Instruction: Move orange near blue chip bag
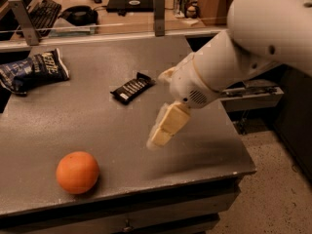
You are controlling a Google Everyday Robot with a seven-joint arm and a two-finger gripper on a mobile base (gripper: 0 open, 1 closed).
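The robot's big white arm (pixel 234 52) comes in from the upper right of the frame and reaches down toward the middle. At its end is the pale yellow gripper (pixel 165 126). It hangs just above the gray table (pixel 102 126), a little right of the middle, and points down and to the left. The gripper has hold of nothing. It is open. The orange (pixel 77 172) sits on the table at the lower left, near the front edge. It is well apart from the gripper, and nothing touches it. The blue chip bag (pixel 33 72) lies flat at the upper left of the frame, by the left edge of the table, far from the orange. A small black bar wrapper (pixel 132 87) lies between them, near the middle of the table and just up and left of the gripper. Behind the table, at the top of the frame, there is a desk with a keyboard (pixel 43 11) on it.
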